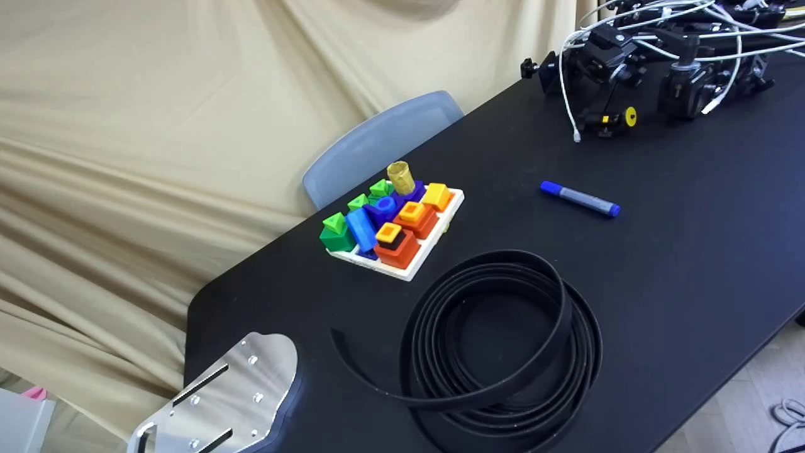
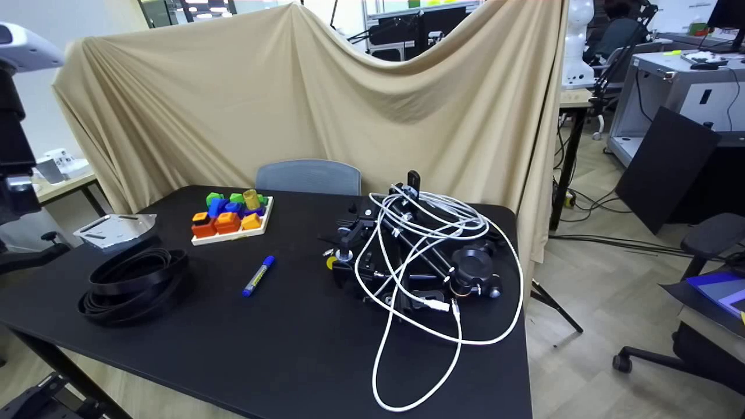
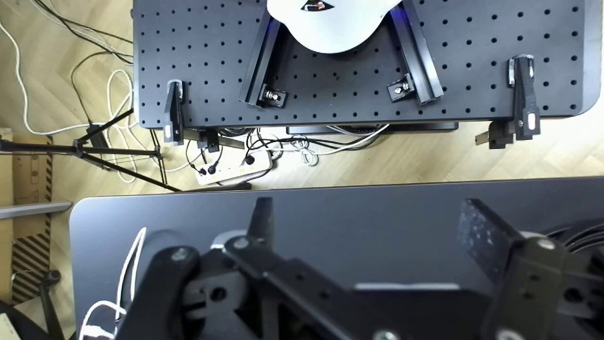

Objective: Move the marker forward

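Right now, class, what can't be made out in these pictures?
Marker: any lettering too small, both exterior views.
Metal plate: partly cut off by bottom edge in an exterior view.
Coiled strap: cut by right edge, partly behind gripper, wrist view.
Chair: lower part hidden by table, both exterior views.
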{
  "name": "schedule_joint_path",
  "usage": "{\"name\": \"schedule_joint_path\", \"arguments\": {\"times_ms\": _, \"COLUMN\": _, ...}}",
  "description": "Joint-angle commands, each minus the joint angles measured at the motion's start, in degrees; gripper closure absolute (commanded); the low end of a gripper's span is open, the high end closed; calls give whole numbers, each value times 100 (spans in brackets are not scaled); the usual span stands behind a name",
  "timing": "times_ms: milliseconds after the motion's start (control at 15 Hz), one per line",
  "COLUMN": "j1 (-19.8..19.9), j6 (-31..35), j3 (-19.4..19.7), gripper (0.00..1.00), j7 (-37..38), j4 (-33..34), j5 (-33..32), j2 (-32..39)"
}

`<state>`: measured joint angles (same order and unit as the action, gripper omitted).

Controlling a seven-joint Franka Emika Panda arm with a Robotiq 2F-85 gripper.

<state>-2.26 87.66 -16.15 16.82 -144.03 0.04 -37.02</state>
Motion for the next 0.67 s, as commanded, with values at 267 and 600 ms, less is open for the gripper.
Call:
{"name": "schedule_joint_path", "arguments": {"times_ms": 267, "j1": -14, "j6": 283, "j3": 295, "gripper": 0, "j7": 33, "j4": 53, "j5": -76, "j2": 159}}
{"name": "schedule_joint_path", "arguments": {"times_ms": 600, "j1": 310, "j6": 1645, "j3": 810, "gripper": 0, "j7": -261, "j4": 162, "j5": -486, "j2": 926}}
